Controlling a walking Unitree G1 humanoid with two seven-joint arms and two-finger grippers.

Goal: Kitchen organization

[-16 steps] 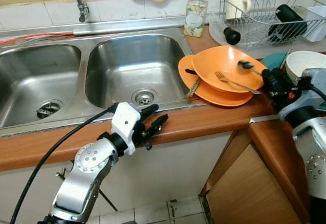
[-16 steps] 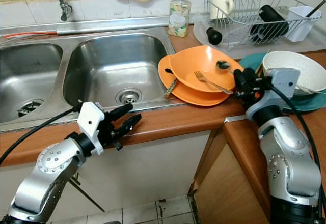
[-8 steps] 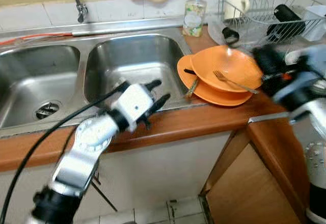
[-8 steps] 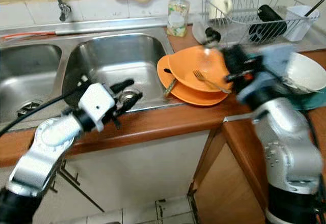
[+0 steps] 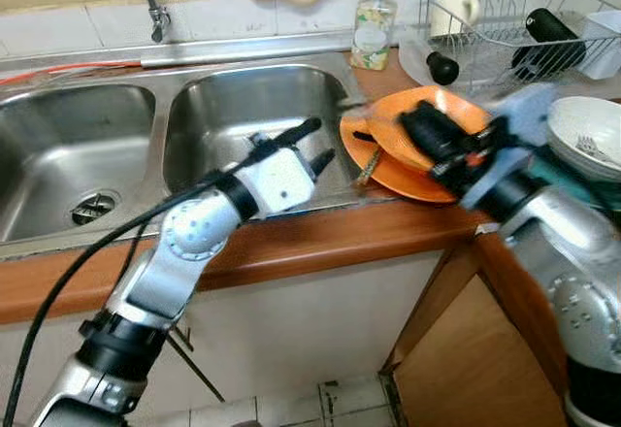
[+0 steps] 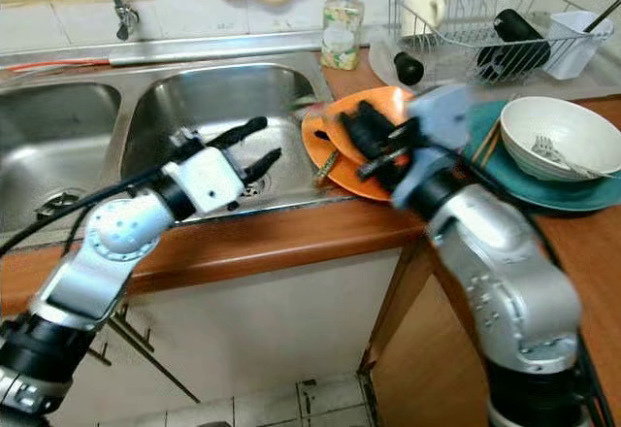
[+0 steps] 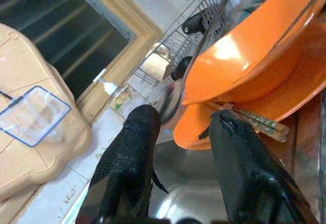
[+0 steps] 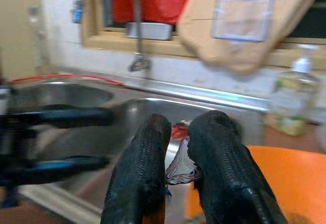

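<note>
My right gripper [image 5: 409, 123] hovers over the orange bowl [image 5: 461, 109], which sits on an orange plate [image 5: 390, 173]. It is shut on a thin silver utensil [image 8: 181, 168], probably a spoon. The utensil's head points toward the sink. My left gripper [image 5: 320, 142] is open with nothing in it. It is above the front rim of the right sink basin [image 5: 252, 107], close to the plate's left edge. A patterned stick-like utensil [image 5: 369, 167] lies between plate and bowl.
A white bowl [image 6: 558, 116] holding a fork [image 6: 545, 147] rests on a teal plate [image 6: 490, 141] at the right. Behind them are a dish rack [image 5: 505, 19] with a mug and cups, a soap bottle [image 5: 373, 24] and the faucet [image 5: 150, 10]. A wooden cabinet door [image 5: 466, 349] is shut below the counter.
My right gripper swung left from beside the white bowl to over the orange bowl, carrying the utensil. My left gripper rose from the counter's front edge to the sink rim.
</note>
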